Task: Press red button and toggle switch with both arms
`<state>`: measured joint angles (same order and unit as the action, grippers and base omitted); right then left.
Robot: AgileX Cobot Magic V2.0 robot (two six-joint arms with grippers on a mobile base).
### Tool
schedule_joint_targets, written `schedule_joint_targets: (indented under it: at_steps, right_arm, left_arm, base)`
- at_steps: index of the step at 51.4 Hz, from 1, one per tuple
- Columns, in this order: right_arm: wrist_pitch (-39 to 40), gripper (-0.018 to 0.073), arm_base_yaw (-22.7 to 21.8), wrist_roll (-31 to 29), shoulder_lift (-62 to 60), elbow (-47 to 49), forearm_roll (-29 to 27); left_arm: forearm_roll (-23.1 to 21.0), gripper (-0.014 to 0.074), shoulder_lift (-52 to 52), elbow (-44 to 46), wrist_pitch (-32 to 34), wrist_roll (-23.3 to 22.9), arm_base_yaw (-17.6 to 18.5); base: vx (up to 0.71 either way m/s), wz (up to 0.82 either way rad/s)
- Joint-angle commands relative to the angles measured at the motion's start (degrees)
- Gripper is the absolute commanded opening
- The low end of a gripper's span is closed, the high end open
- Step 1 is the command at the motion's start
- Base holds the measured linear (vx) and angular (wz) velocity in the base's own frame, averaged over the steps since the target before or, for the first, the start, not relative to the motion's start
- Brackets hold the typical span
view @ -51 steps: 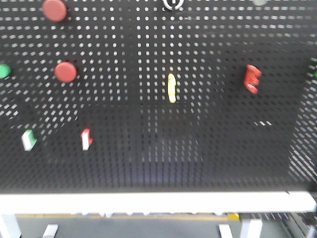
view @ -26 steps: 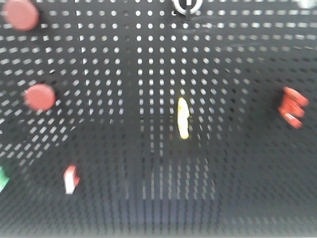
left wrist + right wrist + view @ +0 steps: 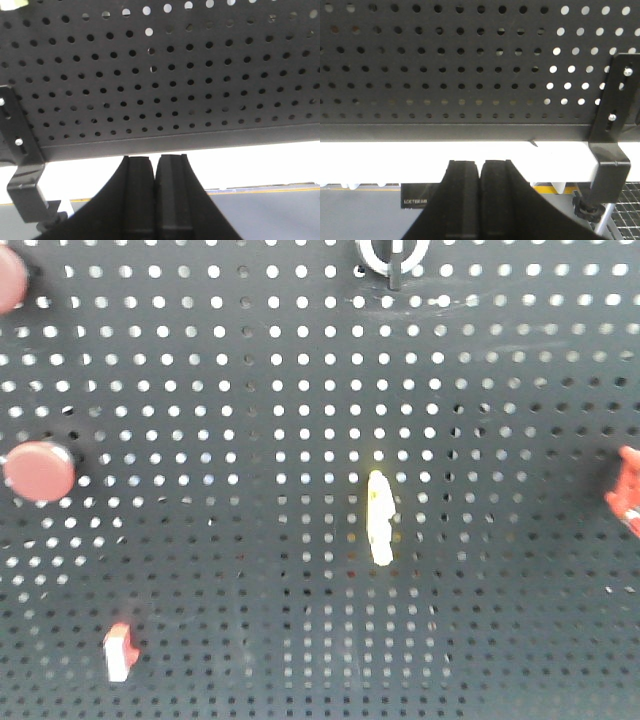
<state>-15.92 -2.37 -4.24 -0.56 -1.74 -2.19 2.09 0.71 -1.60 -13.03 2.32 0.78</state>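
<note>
In the front view a black pegboard [image 3: 250,390] fills the frame. A round red button [image 3: 40,471] sits at its left edge, and a second red button [image 3: 8,280] is cut off at the top left corner. The toggle switch [image 3: 393,252], a silver ring with a short black lever, is at the top edge right of centre. Neither arm shows in the front view. My left gripper [image 3: 156,158] is shut with nothing in it, just below the board's bottom edge. My right gripper [image 3: 480,162] is likewise shut and empty under the bottom edge.
A yellow upright handle [image 3: 380,517] stands mid-board. A small red-and-white rocker switch [image 3: 119,651] is at the lower left, and a red part [image 3: 628,490] is cut off at the right edge. Black brackets [image 3: 25,165] [image 3: 610,125] hold the board's lower corners.
The front view has closed in on the board: buttons, yellow handle and rocker have grown and drifted outward and down, and the white bar and floor below have left the frame.
</note>
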Motion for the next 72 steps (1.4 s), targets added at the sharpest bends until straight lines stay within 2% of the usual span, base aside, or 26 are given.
schedule_joint_targets:
  at_steps: [1, 26, 34, 38, 44, 51, 64, 72]
  right_arm:
    - [4.59, -0.0003, 0.12, -0.04, -1.04, -0.67, 0.43]
    - [4.83, -0.0003, 0.12, -0.04, -1.04, -0.67, 0.43]
    - [4.92, -0.0003, 0.12, -0.09, -1.04, -0.67, 0.49]
    - [5.33, -0.0003, 0.12, 0.02, -1.04, -0.67, 0.42]
    - [7.69, -0.0003, 0.12, -0.04, -1.04, -0.67, 0.19]
    - [12.88, -0.0003, 0.12, -0.04, -1.04, -0.67, 0.19]
    - [25.6, -0.0003, 0.12, 0.01, -1.04, -0.49, 0.19]
    - [26.95, -0.0003, 0.12, 1.24, -0.89, 1.88, 0.19]
  left_arm:
    - [-0.26, 0.0002, 0.84, -1.93, 4.6, -0.39, -0.07]
    - [-0.29, 0.0002, 0.84, -1.93, 4.6, -0.39, -0.07]
    - [9.16, 0.0002, 0.84, -1.93, 4.9, 6.28, -0.07]
    - [11.9, 0.0002, 0.84, -1.93, 5.26, 7.21, -0.07]
    - [11.56, 0.0002, 0.84, -1.93, 11.02, 6.81, -0.07]
    - [10.03, 0.0002, 0.84, -1.88, 20.13, 2.6, -0.07]
    - [10.23, 0.0002, 0.84, -1.82, 33.31, 2.59, -0.07]
    - [10.23, 0.0002, 0.84, -1.32, 44.65, 2.59, -0.07]
  base:
    - [0.05, -0.01]
    - [0.01, 0.0]
    - [0.0, 0.0]
    - [0.0, 0.0]
    - [0.0, 0.0]
    - [0.0, 0.0]
    - [0.0, 0.0]
    - [0.0, 0.0]
